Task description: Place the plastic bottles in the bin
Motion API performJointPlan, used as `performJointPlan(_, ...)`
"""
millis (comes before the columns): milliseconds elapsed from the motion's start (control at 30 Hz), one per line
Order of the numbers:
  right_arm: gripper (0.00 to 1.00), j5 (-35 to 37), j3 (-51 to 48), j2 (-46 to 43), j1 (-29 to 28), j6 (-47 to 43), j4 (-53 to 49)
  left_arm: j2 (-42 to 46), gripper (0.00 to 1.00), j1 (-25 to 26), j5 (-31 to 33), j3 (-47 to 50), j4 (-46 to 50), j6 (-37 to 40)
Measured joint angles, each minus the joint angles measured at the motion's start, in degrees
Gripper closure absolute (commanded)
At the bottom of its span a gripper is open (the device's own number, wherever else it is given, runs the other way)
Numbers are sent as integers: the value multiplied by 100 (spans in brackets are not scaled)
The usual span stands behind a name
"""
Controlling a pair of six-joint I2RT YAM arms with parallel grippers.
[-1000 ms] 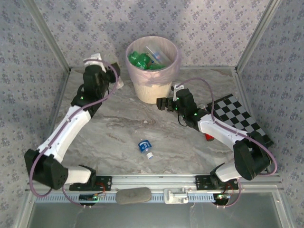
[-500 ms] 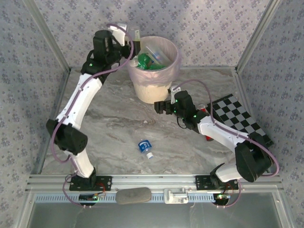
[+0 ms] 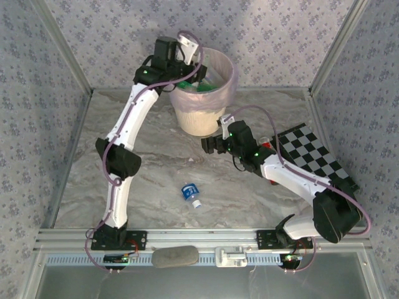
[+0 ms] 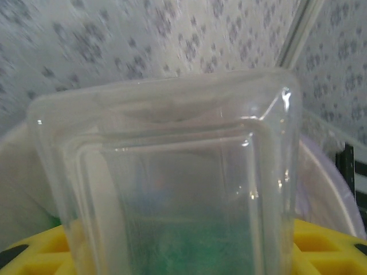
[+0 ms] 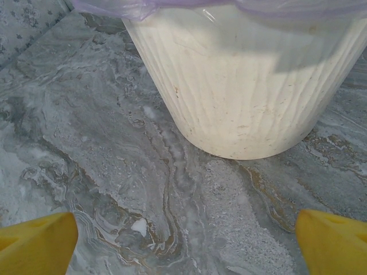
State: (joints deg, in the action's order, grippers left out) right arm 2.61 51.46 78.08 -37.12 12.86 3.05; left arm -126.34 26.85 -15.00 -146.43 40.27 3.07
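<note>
I see the clear bottle [image 4: 172, 172] pinched between the yellow fingers [image 4: 321, 243] of the left gripper [image 4: 183, 255]. Its square body crowds the left wrist view, and the jaws are clenched on its sides. Behind it curves the rim of the bin [image 4: 330, 189]. From above, the left gripper [image 3: 192, 67] hangs over the bin's near-left rim with the arm stretched far forward.

The bin [image 3: 198, 115] stands at the middle of the desk's far edge, close to the back wall. A pink bag [image 3: 229, 80] is folded over its rim. Inside I make out green bottles [image 3: 198, 88] and something clear beside them that I cannot make out.

One blue-labelled bottle [image 3: 190, 192] lies on its side on the desk [image 3: 149, 162], near the middle, towards the near edge and well apart from the bin and both grippers.

The right gripper [image 3: 207, 144] hovers low just in front of the bin, a little right of its centre. In its wrist view the right gripper [image 5: 183, 240] is released, the two yellow fingertips [image 5: 37, 243] spread wide with nothing between them but bare desk [image 5: 114, 172]. The bin's ribbed cream wall [image 5: 246, 86] is right ahead of it.

A checkerboard [image 3: 312, 154] lies by the desk's right edge, partly under the right arm. An orange-red object [image 3: 273, 180] peeks from under that forearm, too hidden for me to tell what it is.
</note>
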Motion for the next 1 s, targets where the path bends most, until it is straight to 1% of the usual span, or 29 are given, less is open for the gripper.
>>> performJointPlan(133,1,4,0,-17,-15,-52,-31,-142,44,92,0,-9,232,101)
performJointPlan(233,1,20,0,-20,-15,-76,-37,-164,37,109,2,-26,256,166)
performJointPlan(333,1,22,0,-20,-15,-92,-68,-166,28,107,61,-55,302,216)
performJointPlan(467,1,22,0,-20,-15,-92,-76,-166,8,105,144,-68,422,214)
performJointPlan(533,1,20,0,-20,-17,-92,-76,-164,1,111,197,-79,472,166)
performJointPlan(700,1,17,0,-11,-81,-92,-72,-26,0,168,328,-22,459,-26)
performJointPlan(833,1,20,0,28,-175,-87,-72,758,0,179,448,890,140,-221)
performJointPlan(1000,1,0,0,105,-323,-22,-72,2485,0,177,754,3141,-1097,-468)
